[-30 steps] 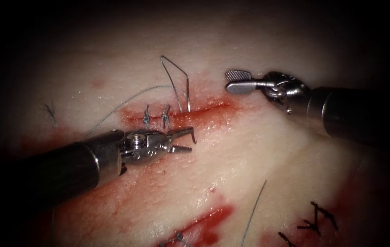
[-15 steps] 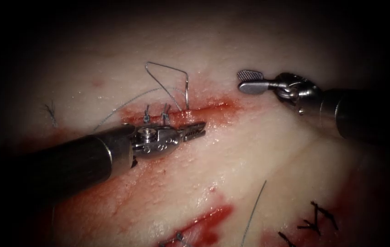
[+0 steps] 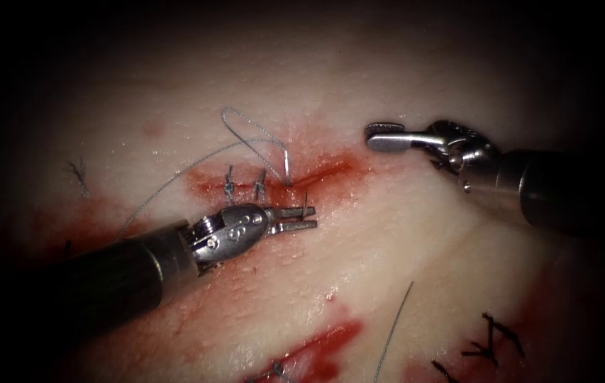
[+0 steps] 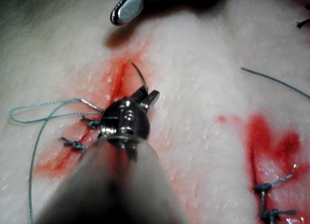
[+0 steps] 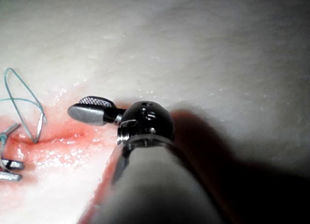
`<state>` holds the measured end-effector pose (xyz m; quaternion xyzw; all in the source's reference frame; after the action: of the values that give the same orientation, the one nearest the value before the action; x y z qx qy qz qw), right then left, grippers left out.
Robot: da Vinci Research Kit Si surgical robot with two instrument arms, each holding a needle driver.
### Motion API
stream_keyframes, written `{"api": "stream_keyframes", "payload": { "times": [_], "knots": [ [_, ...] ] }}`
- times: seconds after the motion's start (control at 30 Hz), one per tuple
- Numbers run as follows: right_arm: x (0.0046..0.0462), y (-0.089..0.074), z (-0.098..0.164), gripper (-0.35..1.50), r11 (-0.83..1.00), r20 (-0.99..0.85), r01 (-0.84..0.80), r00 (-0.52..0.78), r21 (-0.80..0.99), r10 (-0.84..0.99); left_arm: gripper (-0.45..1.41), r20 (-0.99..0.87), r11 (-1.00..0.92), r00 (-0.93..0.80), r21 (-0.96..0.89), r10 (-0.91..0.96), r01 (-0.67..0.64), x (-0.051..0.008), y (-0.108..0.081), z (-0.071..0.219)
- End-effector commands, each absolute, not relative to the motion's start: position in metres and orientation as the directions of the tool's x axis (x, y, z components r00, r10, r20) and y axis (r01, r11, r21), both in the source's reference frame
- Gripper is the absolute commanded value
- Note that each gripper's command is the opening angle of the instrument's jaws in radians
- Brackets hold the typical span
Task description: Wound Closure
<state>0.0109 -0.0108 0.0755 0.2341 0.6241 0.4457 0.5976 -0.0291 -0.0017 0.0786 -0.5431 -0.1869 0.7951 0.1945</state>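
The cut (image 3: pixel 295 174) runs across the middle of the tissue (image 3: pixel 387 241). The left gripper (image 3: pixel 303 218) lies just in front of the cut, and the needle (image 3: pixel 305 204) stands between its jaws, near its tip, with the rest in the tissue at the cut. Two knots (image 3: pixel 243 186) sit on the cut to the left of the needle. The thread (image 3: pixel 245 142) loops behind the cut. The right gripper (image 3: pixel 387 138) holds nothing, apart from the cut's right end. A second cut (image 3: pixel 323 340) lies nearer the front.
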Motion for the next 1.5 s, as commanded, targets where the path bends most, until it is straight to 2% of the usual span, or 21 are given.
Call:
{"api": "stream_keyframes", "payload": {
  "times": [0.03, 0.2, 0.27, 0.3, 0.33, 0.37, 0.43, 0.47, 0.5, 0.53, 0.57, 0.63, 0.7, 0.9, 1.17, 1.27, 1.33, 1.37, 1.4, 1.43, 1.5],
  "knots": [
    [0.0116, -0.011, 0.076, -0.33, 0.547, -0.596, -0.282, -0.125, 0.788, 0.793, -0.45, -0.764, -0.815, -0.298, -0.57, 0.573, -0.104, -0.0297, -0.001, 0.078],
    [0.0119, -0.011, 0.077, -0.23, 0.635, -0.663, -0.225, -0.079, 0.739, 0.744, -0.45, -0.673, -0.698, -0.214, -0.713, 0.708, -0.067, -0.0297, -0.002, 0.074],
    [0.0123, -0.011, 0.076, -0.27, 0.665, -0.689, -0.208, -0.069, 0.718, 0.722, -0.45, -0.641, -0.654, -0.186, -0.757, 0.745, -0.013, -0.0296, -0.003, 0.072],
    [0.0127, -0.011, 0.076, -0.03, 0.673, -0.697, -0.206, -0.066, 0.71, 0.714, -0.45, -0.636, -0.642, -0.174, -0.766, 0.752, 0.024, -0.0294, -0.003, 0.07],
    [0.0127, -0.011, 0.076, -0.03, 0.673, -0.697, -0.206, -0.066, 0.71, 0.714, -0.45, -0.636, -0.642, -0.174, -0.766, 0.752, 0.024, -0.0294, -0.003, 0.07],
    [0.0131, -0.012, 0.076, 0.3, 0.683, -0.704, -0.2, -0.055, 0.703, 0.708, -0.45, -0.633, -0.635, -0.174, -0.771, 0.754, 0.054, -0.029, -0.003, 0.068],
    [0.014, -0.013, 0.075, 0.54, 0.716, -0.727, -0.166, -0.009, 0.678, 0.686, -0.45, -0.702, -0.699, -0.167, -0.71, 0.693, 0.084, -0.0284, -0.003, 0.066],
    [0.014, -0.013, 0.075, 0.54, 0.716, -0.727, -0.166, -0.009, 0.678, 0.686, -0.45, -0.702, -0.699, -0.167, -0.71, 0.693, 0.084, -0.0284, -0.003, 0.066],
    [0.0147, -0.014, 0.075, 0.77, 0.747, -0.751, -0.152, 0.039, 0.647, 0.659, -0.45, -0.774, -0.774, -0.163, -0.628, 0.612, 0.081, -0.0278, -0.003, 0.064],
    [0.0151, -0.014, 0.074, 0.82, 0.766, -0.767, -0.143, 0.058, 0.627, 0.639, -0.45, -0.807, -0.808, -0.162, -0.584, 0.567, 0.08, -0.0275, -0.003, 0.063],
    [0.0159, -0.015, 0.073, 0.98, 0.79, -0.788, -0.133, 0.077, 0.599, 0.61, -0.45, -0.86, -0.862, -0.164, -0.5, 0.484, 0.076, -0.0268, -0.003, 0.062],
    [0.0174, -0.016, 0.072, 1.08, 0.841, -0.836, -0.12, 0.103, 0.527, 0.539, -0.45, -0.891, -0.897, -0.176, -0.436, 0.418, 0.076, -0.0257, -0.003, 0.06],
    [0.0186, -0.016, 0.072, 1.16, 0.875, -0.865, -0.107, 0.134, 0.472, 0.483, -0.45, -0.903, -0.91, -0.198, -0.405, 0.382, 0.091, -0.025, -0.004, 0.058],
    [0.0206, -0.017, 0.071, 1.14, 0.925, -0.911, -0.097, 0.161, 0.368, 0.379, -0.45, -0.909, -0.921, -0.244, -0.374, 0.339, 0.114, -0.0237, -0.006, 0.054],
    [0.0221, -0.016, 0.072, 1.19, 0.948, -0.925, -0.174, 0.231, 0.267, 0.303, -0.45, -0.916, -0.929, -0.248, -0.352, 0.317, 0.115, -0.0241, -0.006, 0.051],
    [0.0227, -0.016, 0.073, 1.13, 0.954, -0.92, -0.179, 0.271, 0.24, 0.282, -0.45, -0.915, -0.929, -0.25, -0.351, 0.315, 0.115, -0.0242, -0.006, 0.051],
    [0.0231, -0.017, 0.074, 0.82, 0.965, -0.913, -0.156, 0.322, 0.209, 0.25, -0.45, -0.915, -0.929, -0.25, -0.352, 0.315, 0.115, -0.0243, -0.006, 0.051],
    [0.0232, -0.018, 0.074, 0.03, 0.969, -0.907, -0.138, 0.345, 0.204, 0.24, -0.45, -0.915, -0.929, -0.252, -0.352, 0.316, 0.113, -0.0242, -0.006, 0.051],
    [0.0232, -0.018, 0.074, 0.03, 0.969, -0.907, -0.138, 0.345, 0.204, 0.24, -0.45, -0.915, -0.929, -0.252, -0.352, 0.316, 0.113, -0.0242, -0.006, 0.051],
    [0.0232, -0.018, 0.074, -0.35, 0.972, -0.905, -0.122, 0.359, 0.199, 0.23, -0.45, -0.916, -0.932, -0.254, -0.346, 0.311, 0.11, -0.0242, -0.006, 0.051],
    [0.0231, -0.018, 0.075, -0.35, 0.981, -0.896, -0.084, 0.401, 0.174, 0.193, -0.45, -0.914, -0.936, -0.267, -0.341, 0.306, 0.093, -0.0242, -0.006, 0.051]
  ]
}}
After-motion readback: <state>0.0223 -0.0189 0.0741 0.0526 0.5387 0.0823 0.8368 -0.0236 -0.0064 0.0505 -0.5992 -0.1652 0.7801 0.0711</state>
